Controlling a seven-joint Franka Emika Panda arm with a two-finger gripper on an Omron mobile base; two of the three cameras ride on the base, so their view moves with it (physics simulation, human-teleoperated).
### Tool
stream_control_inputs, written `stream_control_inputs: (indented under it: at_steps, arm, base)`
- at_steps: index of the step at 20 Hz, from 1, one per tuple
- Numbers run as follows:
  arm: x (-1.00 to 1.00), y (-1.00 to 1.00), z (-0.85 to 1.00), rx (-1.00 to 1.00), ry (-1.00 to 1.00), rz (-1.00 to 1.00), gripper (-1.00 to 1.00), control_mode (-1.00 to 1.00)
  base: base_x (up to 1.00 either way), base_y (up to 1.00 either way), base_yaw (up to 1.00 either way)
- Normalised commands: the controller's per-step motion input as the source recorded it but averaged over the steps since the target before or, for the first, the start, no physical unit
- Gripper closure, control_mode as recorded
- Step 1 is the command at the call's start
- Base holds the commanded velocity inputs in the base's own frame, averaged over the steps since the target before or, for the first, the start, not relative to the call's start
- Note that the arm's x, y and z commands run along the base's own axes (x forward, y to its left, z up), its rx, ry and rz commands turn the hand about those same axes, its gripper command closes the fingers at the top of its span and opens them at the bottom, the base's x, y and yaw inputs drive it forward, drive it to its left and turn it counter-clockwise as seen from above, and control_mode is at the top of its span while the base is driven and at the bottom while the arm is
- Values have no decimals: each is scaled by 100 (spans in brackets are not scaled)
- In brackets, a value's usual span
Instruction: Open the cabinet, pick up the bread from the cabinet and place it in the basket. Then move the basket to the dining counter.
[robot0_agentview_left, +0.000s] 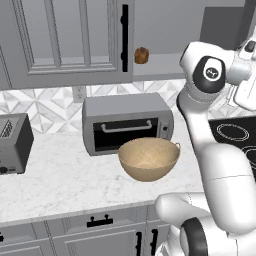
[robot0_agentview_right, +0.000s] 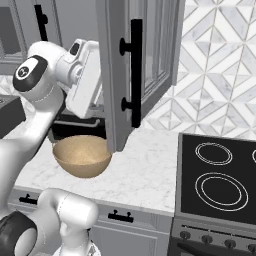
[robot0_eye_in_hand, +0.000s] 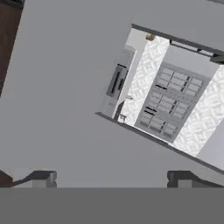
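The left base view looked forward and down from behind the arm's left, fairly close on the marble worktop (robot0_agentview_left: 60, 185), toaster oven (robot0_agentview_left: 127, 123) and basket (robot0_agentview_left: 149, 159). The right base view faced the same worktop (robot0_agentview_right: 140, 175) and basket (robot0_agentview_right: 81, 156) from the other side, with the cabinet (robot0_agentview_right: 137, 65) door swung near the lens. The hand view, rolled sideways, sat close against a plain grey panel (robot0_eye_in_hand: 65, 87).

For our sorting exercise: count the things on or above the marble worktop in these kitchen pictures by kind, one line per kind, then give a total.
Bread on the cabinet shelf: 1
Basket on the worktop: 1
Toaster oven: 1
Toaster: 1
Total: 4
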Motion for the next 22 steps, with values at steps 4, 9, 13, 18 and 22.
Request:
stream_control_inputs:
  at_steps: [4,9,13,18,22]
  arm:
    - [-15,-89,-1,22,-7,4,-100,-100]
    - [-5,-13,0,16,-4,2,-100,-100]
    - [0,90,-7,13,-2,0,-100,-100]
    - [21,100,-18,5,-3,-4,-100,-100]
    - [78,100,-51,47,-20,-16,-100,-100]
  base:
    - [0,0,0]
    - [0,0,0]
    - [0,0,0]
    - [0,0,0]
    - [0,0,0]
